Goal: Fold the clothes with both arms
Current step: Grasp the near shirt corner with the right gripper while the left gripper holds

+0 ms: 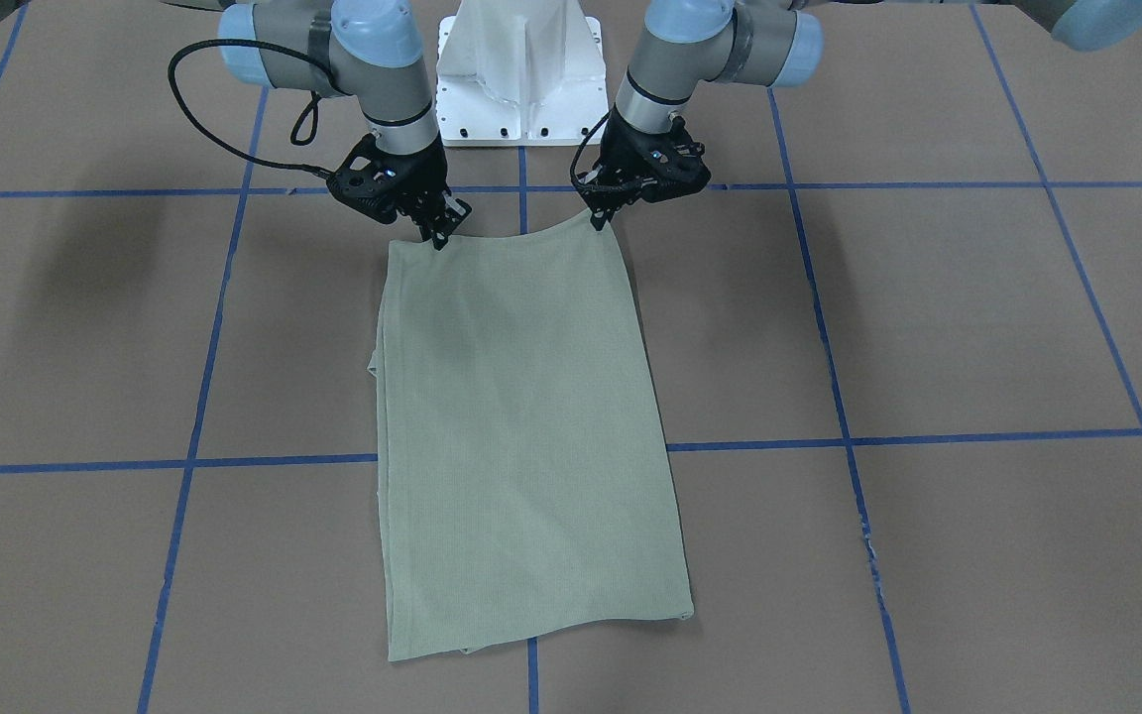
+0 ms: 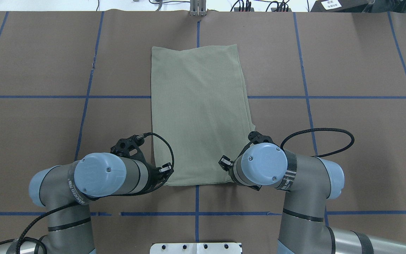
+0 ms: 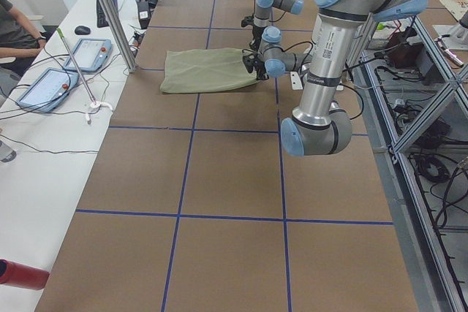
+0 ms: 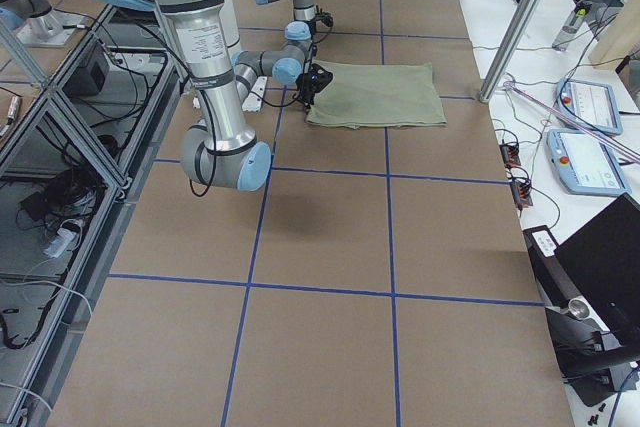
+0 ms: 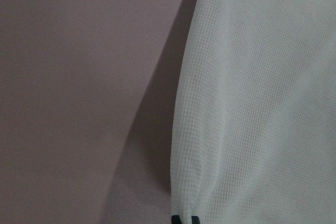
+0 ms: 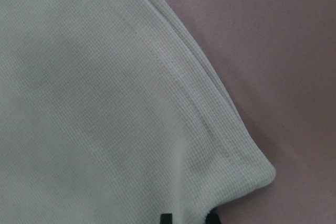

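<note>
The pale sage-green shirt [image 1: 521,416] [image 2: 199,113] lies folded into a long narrow rectangle on the brown table, reaching away from the robot. My left gripper [image 1: 599,220] is shut on its near corner on my left side [image 2: 166,170]. My right gripper [image 1: 440,236] is slightly open at the other near corner [image 2: 225,163]. The near edge sags in a slight curve between the two grippers, held a little above the table. Both wrist views show knit cloth [image 5: 262,103] [image 6: 105,103] running down into the fingertips. Collar, label and sleeves are hidden in the folds.
The white pedestal base [image 1: 521,79] stands just behind the grippers. Blue tape lines [image 1: 194,397] grid the brown table cover. Beside the table are tablets [image 3: 88,52], a metal post [image 3: 110,12], a red bottle [image 3: 22,274] and a seated person [image 3: 11,27].
</note>
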